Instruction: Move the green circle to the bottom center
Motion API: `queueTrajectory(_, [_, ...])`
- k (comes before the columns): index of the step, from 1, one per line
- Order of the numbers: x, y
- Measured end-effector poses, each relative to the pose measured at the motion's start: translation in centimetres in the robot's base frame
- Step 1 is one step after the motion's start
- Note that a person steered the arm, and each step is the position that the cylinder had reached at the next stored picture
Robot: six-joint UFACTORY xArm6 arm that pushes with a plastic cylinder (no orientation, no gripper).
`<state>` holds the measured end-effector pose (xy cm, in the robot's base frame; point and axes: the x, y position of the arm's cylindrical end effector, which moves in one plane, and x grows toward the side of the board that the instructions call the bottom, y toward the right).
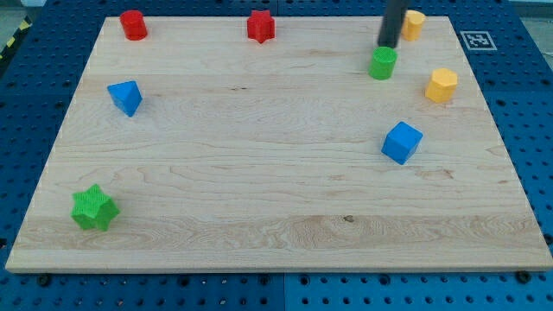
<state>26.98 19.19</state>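
My tip (pixel 388 45) is sitting near the board's (pixel 259 216) top edge, just above the green circle (pixel 383 63) and right at its upper rim; I can't tell whether it's touching. I'm carrying no jaws, only the bare rod, so nothing is gripping anything. The green circle is standing in the upper right. An orange block (pixel 414 24) is crowding the top edge just to my right, and another orange block (pixel 441 85) is sitting near the right edge. The blue cube (pixel 402 142) is lying below the circle, slightly right. The middle and the bottom center are lying open. A red cylinder (pixel 133 25) and red star (pixel 261 26) are hugging the top edge, a blue block (pixel 126 97) is at the left, and a green star (pixel 93 208) is at lower left.
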Motion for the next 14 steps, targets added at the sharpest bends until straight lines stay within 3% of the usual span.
queueTrajectory(3, [5.1, -2.0])
queueTrajectory(7, [4.3, -9.1])
queueTrajectory(9, [7.7, -11.0])
queueTrajectory(11, [8.4, -16.4])
queueTrajectory(14, [12.7, -16.8])
